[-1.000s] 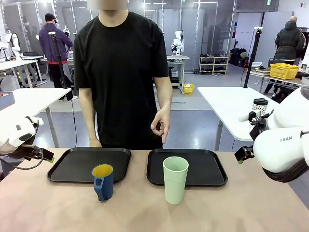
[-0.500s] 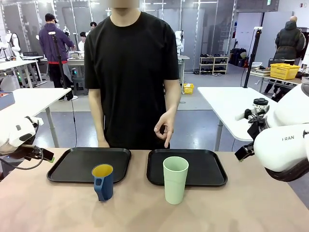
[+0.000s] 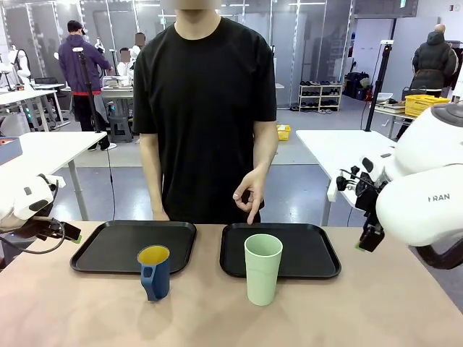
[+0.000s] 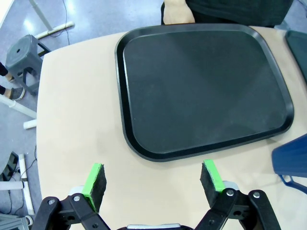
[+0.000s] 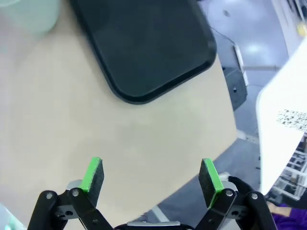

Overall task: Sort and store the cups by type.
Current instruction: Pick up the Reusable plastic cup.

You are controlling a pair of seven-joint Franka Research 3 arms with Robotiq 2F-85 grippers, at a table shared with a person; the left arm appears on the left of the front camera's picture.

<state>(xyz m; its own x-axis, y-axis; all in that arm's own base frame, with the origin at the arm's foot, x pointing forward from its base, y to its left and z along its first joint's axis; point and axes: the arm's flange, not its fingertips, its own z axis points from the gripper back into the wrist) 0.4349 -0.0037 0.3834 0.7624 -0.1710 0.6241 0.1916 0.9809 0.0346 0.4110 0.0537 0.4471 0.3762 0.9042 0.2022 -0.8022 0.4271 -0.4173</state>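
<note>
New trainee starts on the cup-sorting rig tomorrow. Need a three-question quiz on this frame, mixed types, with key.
1. True or false: the blue cup stands inside the left tray.
2. What is the person's hand pointing down at? A) left tray B) right tray C) blue cup
3. Fill in: the left gripper and right gripper both have jaws ___, holding nothing.
Key: 1 false, it stands on the table in front of that tray, as the mint tumbler does before the right tray. 2 B. 3 open.
</note>
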